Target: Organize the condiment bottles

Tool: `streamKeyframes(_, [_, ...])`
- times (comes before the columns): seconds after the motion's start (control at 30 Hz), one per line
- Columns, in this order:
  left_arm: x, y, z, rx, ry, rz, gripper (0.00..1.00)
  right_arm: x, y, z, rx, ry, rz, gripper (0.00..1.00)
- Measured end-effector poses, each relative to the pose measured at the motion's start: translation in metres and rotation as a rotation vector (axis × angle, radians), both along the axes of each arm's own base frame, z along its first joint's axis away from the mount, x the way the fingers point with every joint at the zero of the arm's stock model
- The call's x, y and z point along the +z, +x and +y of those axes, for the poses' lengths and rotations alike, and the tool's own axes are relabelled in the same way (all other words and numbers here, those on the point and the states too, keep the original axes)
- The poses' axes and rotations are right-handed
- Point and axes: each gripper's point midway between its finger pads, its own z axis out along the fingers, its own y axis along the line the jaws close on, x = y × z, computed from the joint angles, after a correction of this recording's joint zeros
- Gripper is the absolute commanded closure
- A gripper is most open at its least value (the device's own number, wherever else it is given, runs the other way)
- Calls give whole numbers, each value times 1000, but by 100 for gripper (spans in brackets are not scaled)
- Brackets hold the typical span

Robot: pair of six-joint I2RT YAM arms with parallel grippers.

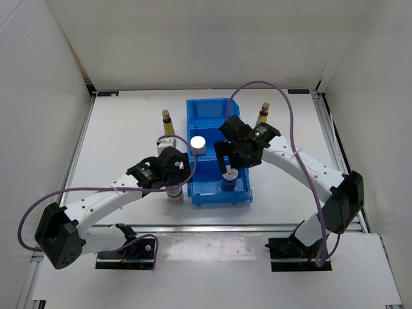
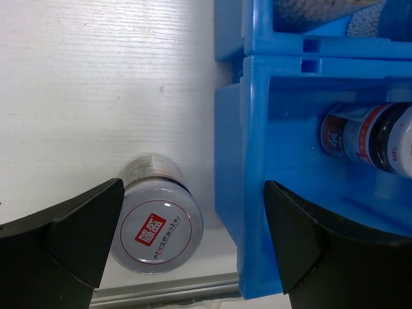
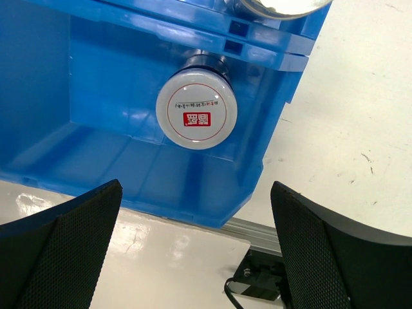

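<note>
1. From overhead, the left gripper hangs over a short jar that stands on the table just left of the blue bin. Its arm hides the jaws, so I can't tell from here how wide they are. The right gripper hovers above the bin's nearest compartment, over a second jar. One white cylinder stands in the middle compartment. A small white block is out on the table, just left of the bin. The left amber bottle and the right amber bottle stand upright on the table, one on each side of the bin's far end.

2. The left wrist view settles it: the left gripper is spread wide and holds nothing. The short jar shows its silvery lid with a red mark, close to the left one of the fingers. The blue bin also has its wall between the fingers, just beside the jar. The second jar shows inside, label side on.

3. In the right wrist view, the right gripper is also wide open and empty, with its fingers well apart. The second jar stands upright against the divider of the blue bin. The silver cap of the white cylinder peeks over the top edge.
</note>
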Motion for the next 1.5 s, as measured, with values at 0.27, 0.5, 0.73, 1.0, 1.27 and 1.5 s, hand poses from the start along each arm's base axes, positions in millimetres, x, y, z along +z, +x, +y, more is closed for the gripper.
streamKeyframes(0.27, [9,-2,16,80,40,-34,1,-1,-1,-2,-1,-7,4,1])
streamKeyframes(0.5, [20,-10,34,134,66,-43,1,-2,-2,-2,0,-10,8,1])
streamKeyframes(0.73, [-2,-19,34,122,114,46,1,-6,-4,-4,0,-18,17,1])
streamKeyframes(1.0, [-31,-27,31,98,147,180,6,-8,-5,-5,-1,-24,21,1])
streamKeyframes(1.27, [-30,-25,33,101,122,207,39,-15,-8,-9,-4,-41,38,1])
streamKeyframes(1.5, [5,-22,33,96,130,194,79,-14,-8,-10,-9,-39,32,1])
